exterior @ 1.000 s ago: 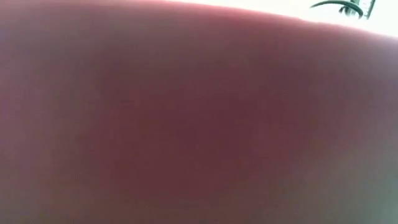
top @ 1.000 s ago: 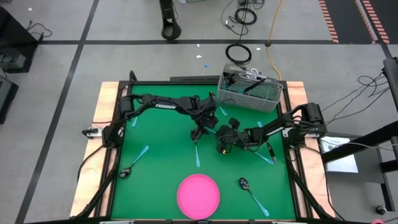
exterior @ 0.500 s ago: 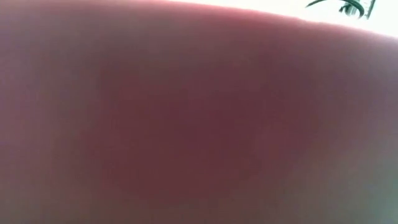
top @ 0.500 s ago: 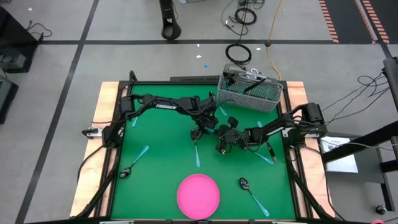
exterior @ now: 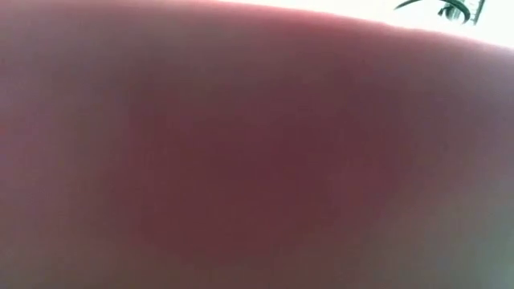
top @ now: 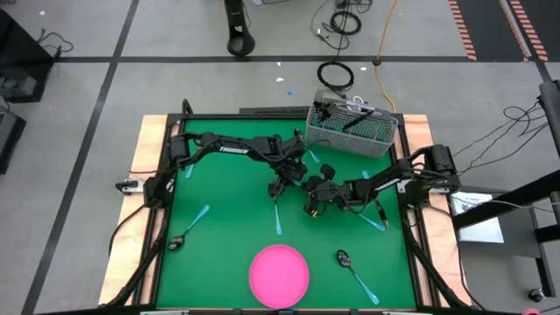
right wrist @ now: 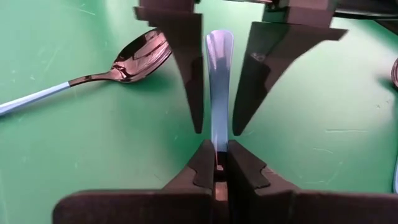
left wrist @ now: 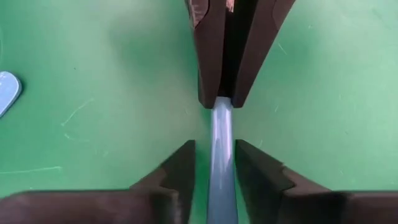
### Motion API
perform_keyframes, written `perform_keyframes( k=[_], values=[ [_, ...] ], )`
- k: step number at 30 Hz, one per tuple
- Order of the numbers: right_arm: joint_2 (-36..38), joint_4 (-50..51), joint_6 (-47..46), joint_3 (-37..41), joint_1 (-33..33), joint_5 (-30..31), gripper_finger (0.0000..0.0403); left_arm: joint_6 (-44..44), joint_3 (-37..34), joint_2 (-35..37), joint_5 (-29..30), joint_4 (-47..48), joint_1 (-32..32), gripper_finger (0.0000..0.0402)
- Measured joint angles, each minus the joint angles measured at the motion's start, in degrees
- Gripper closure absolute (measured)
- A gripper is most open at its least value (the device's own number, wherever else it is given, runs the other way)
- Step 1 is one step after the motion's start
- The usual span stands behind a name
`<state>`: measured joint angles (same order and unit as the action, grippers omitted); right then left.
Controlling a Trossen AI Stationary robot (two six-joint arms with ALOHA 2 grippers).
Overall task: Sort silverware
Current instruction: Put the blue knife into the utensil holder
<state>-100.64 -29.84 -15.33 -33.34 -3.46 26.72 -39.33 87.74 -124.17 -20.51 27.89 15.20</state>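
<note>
One utensil's thin light-blue handle (right wrist: 219, 93) spans the gap between both grippers at mid-table; its head is hidden behind my right gripper. My right gripper (right wrist: 216, 149) (top: 308, 199) is shut on it. My left gripper (left wrist: 214, 149) (top: 281, 185) is open, its fingers (right wrist: 189, 74) on either side of the handle's rounded free end (right wrist: 219, 40) with a small gap each side. A dark-headed spoon (right wrist: 134, 62) (top: 276, 214) lies flat on the mat beside them. My right gripper pinches the light-blue handle (right wrist: 216, 142) between its two fingers. It comes slanting down from the table's right side, and the fingers lie along the handle. The handle sticks straight out past the fingertips toward my left gripper, above the mat.
Grey wire-mesh basket (top: 350, 129) with utensils stands at the far right. Pink plate (top: 280, 274) sits at the near edge and fills the low view. Loose utensils (top: 312, 157) lie near left (top: 194, 220), near right (top: 354, 271), by the right arm (top: 376, 214) and near the basket.
</note>
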Motion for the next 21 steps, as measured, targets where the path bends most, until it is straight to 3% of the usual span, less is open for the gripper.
perform_keyframes(
  k=[4,12,17,21],
  values=[
    [0.0,0.1,0.1,0.0,0.0,-0.1,0.0397,0.0,0.0,0.0,0.0,0.2,0.0,0.0364],
    [2.0,2.3,1.5,0.0,0.0,0.0,0.0316,0.1,0.0,0.0,0.3,0.3,-0.3,0.0364],
    [14.1,13.0,2.8,-0.1,-1.0,0.4,0.0265,0.1,0.8,0.0,1.9,2.6,-0.3,0.0364],
    [26.3,20.8,4.3,-0.1,-3.1,3.0,0.0247,0.0,3.3,0.6,4.6,5.6,-0.2,0.0364]
  ],
)
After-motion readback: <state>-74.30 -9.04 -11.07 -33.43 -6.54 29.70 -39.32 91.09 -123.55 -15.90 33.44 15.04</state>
